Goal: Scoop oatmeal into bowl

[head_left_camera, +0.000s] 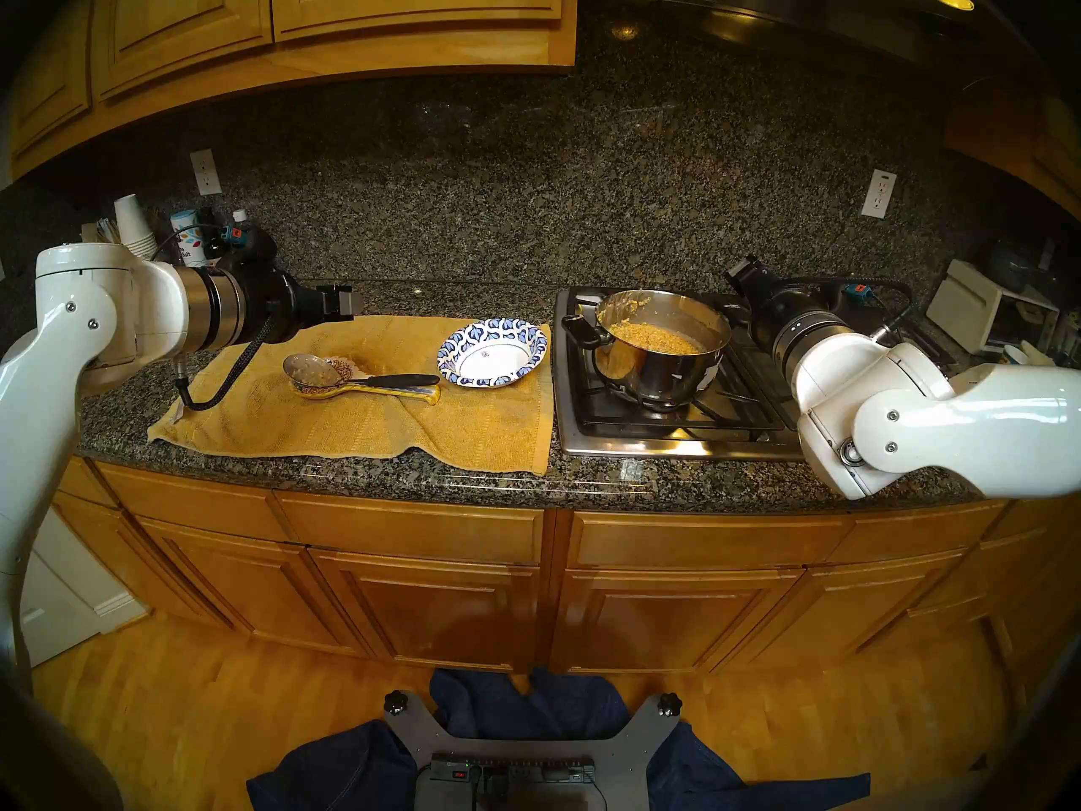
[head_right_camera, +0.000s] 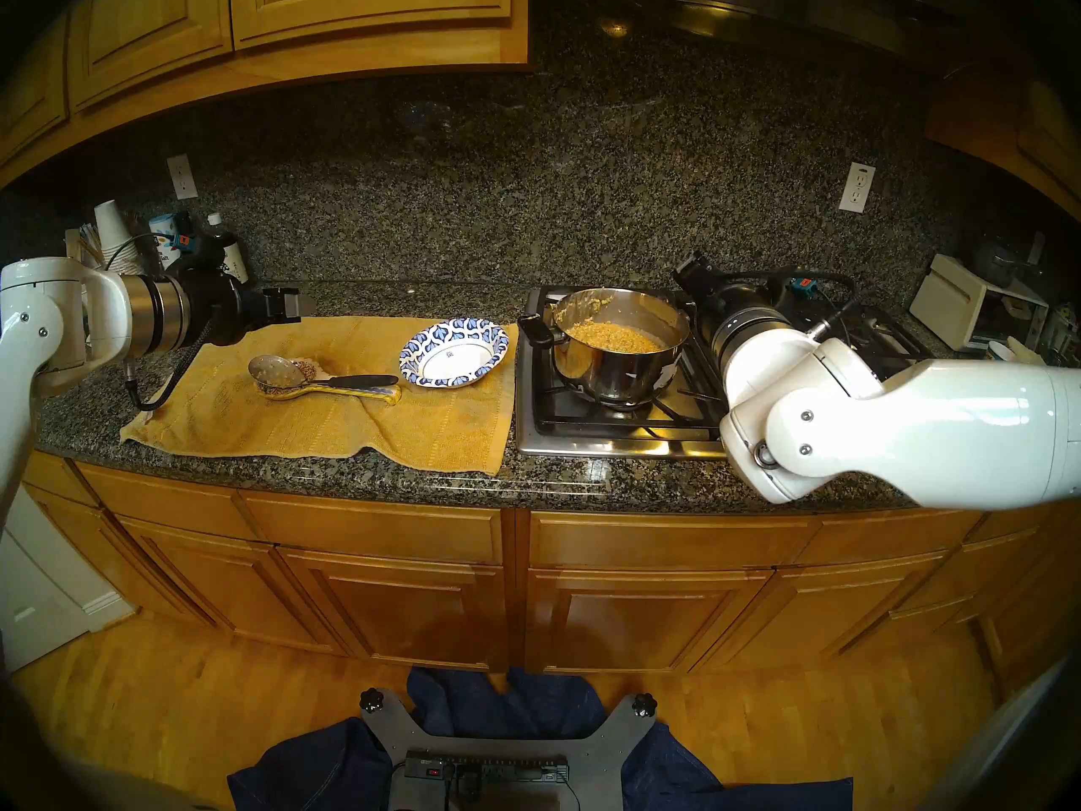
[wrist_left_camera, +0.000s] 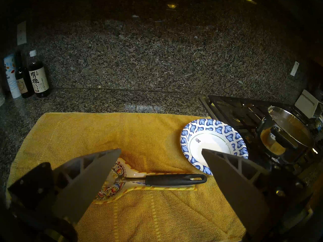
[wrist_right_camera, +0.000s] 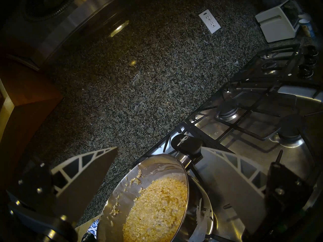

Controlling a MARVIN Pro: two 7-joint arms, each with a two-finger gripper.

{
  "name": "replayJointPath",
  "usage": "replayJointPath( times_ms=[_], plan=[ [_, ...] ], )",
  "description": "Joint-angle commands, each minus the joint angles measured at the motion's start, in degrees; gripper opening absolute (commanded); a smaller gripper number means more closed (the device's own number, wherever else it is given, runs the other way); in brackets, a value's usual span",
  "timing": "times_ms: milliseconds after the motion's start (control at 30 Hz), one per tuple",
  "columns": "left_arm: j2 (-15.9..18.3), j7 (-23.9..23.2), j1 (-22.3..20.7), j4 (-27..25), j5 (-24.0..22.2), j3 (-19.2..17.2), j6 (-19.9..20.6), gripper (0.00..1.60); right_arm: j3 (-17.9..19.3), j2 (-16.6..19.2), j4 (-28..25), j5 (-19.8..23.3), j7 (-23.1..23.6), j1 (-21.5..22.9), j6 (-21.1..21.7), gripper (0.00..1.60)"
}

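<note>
The oatmeal (head_left_camera: 658,337) lies in the steel pot (head_left_camera: 661,371) on the stove (head_left_camera: 591,435), at the right of the scene; none has reached the bowl (head_left_camera: 491,353), whose white centre is bare, just left of the stove on the yellow towel (head_left_camera: 351,423); the slotted spoon (head_left_camera: 357,377) rests on the painted rest (head_left_camera: 374,393), further left, untouched. The left gripper (wrist_left_camera: 161,151) hovers over the spoon, jaws spread wide, holding nothing; the right gripper (wrist_right_camera: 159,149) hangs by the pot's far handle, likewise wide and empty. By my reading every step is left: take the spoon, scoop, carry, tip.
</note>
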Motion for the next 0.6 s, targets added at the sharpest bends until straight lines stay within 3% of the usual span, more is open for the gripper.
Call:
replayJointPath(
  times_ms=[0,333,567],
  plan=[
    [2.69,-2.13,-1.64,-2.43,1.62,-1.95,0.78,1.60,1.24,-0.04,0.01,-0.75,0.35,1.60,-0.20,1.60],
    [5.61,-3.98,1.41,-9.45,5.99,-3.19,3.74,1.60,1.19,-0.06,0.02,-0.69,0.40,1.64,-0.22,1.60],
    [9.54,-4.15,4.86,-11.08,16.53,-0.74,3.78,1.60,1.18,-0.08,0.03,-0.62,0.43,1.64,-0.24,1.60]
  ],
)
